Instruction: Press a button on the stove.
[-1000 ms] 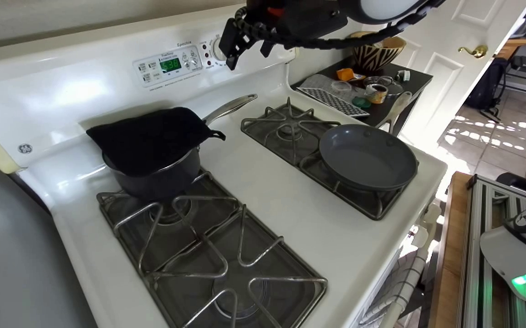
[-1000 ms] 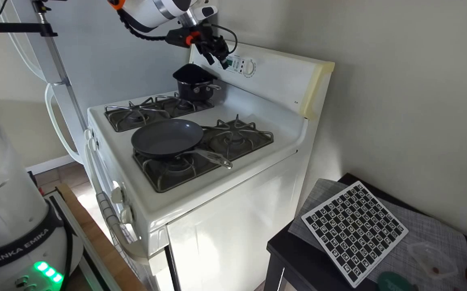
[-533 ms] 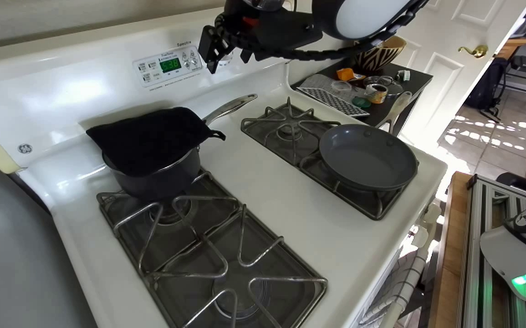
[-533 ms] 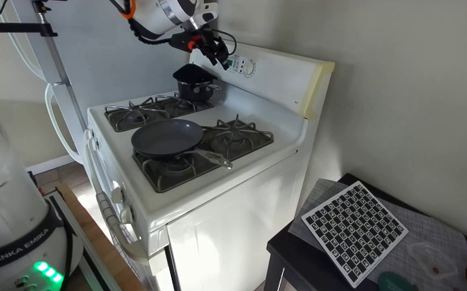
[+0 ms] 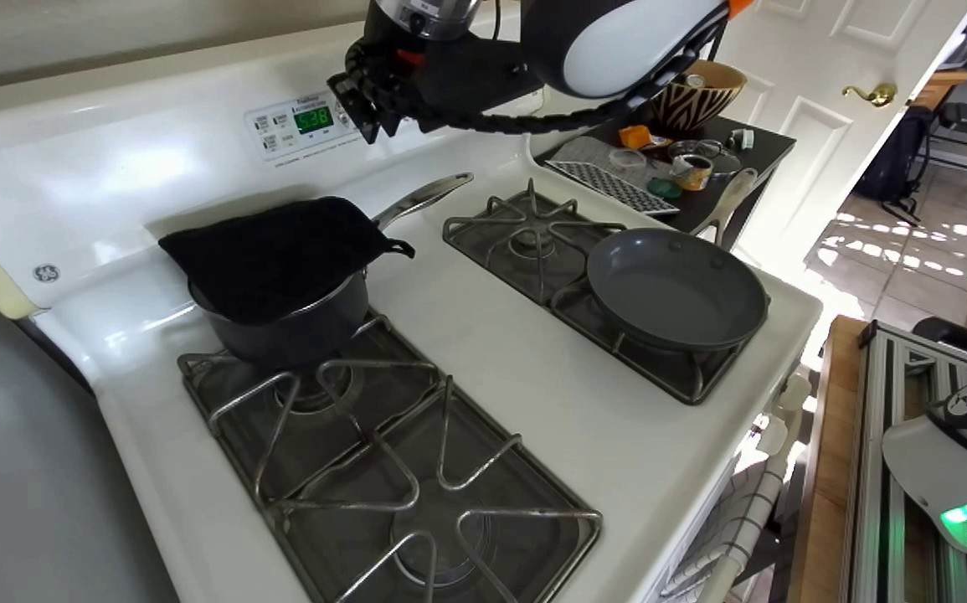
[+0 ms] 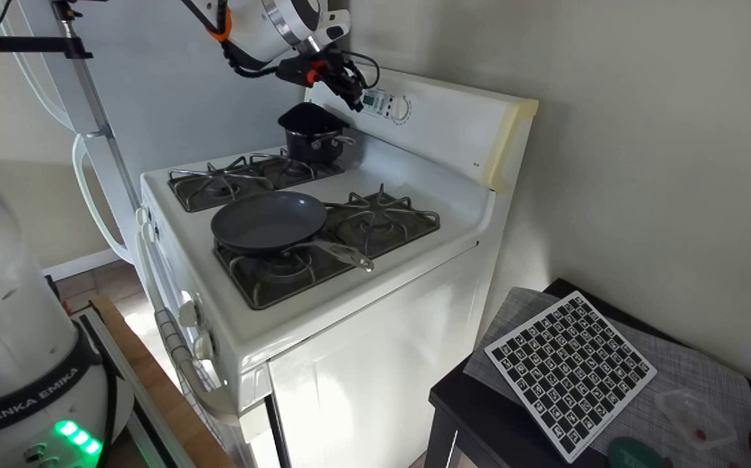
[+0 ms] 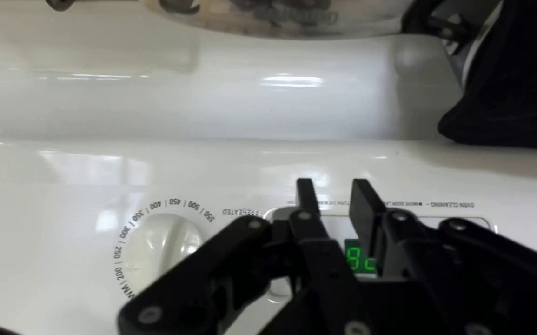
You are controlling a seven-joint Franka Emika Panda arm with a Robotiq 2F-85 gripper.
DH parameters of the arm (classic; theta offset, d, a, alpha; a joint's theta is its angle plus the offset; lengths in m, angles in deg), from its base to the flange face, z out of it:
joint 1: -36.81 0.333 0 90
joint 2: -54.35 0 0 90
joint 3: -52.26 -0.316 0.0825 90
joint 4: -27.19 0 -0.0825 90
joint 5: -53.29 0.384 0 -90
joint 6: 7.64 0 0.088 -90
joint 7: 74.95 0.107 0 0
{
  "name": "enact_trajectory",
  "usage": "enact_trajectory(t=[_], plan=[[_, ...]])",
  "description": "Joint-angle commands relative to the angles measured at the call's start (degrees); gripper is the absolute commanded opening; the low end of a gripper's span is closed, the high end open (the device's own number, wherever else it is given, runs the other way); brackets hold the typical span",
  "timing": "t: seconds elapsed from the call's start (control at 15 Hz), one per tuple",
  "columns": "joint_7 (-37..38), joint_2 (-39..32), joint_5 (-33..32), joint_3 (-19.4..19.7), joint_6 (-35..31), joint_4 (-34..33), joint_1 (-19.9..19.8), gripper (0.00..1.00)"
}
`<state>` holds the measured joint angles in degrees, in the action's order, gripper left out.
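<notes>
The stove is a white range with black grates and a raised control panel. On that panel a green display sits among small buttons. My gripper hangs in front of the panel, covering the buttons to the display's right in that exterior view. In the wrist view, the gripper has its fingers part way apart, with only a narrow gap and nothing between them. Behind them the display shows upside down and partly covered. Whether the fingertips touch the panel I cannot tell.
A dark pot topped with a black cloth stands just below the panel, its metal handle sticking out under the gripper. A round knob is beside the buttons. A grey pan rests on a front burner.
In an exterior view my gripper has travelled left along the panel and a little down, from the knob to the buttons near the display. Its fingers have drawn closer together.
</notes>
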<state>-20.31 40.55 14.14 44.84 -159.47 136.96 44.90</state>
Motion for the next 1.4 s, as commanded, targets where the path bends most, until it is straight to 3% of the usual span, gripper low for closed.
enact_trajectory(t=[0.0, 0.73, 0.8, 1.33], plan=[[2.3, -3.6, -3.0, 0.5, -0.7, -3.8, 1.5, 0.0], [1.3, -9.4, -4.2, 0.5, 0.1, -10.6, 4.0, 0.0], [0.0, -9.5, -2.3, 3.3, -0.4, -10.9, 6.7, 0.0], [0.1, -10.7, -2.8, 6.9, -0.4, -13.0, 10.2, 0.0]])
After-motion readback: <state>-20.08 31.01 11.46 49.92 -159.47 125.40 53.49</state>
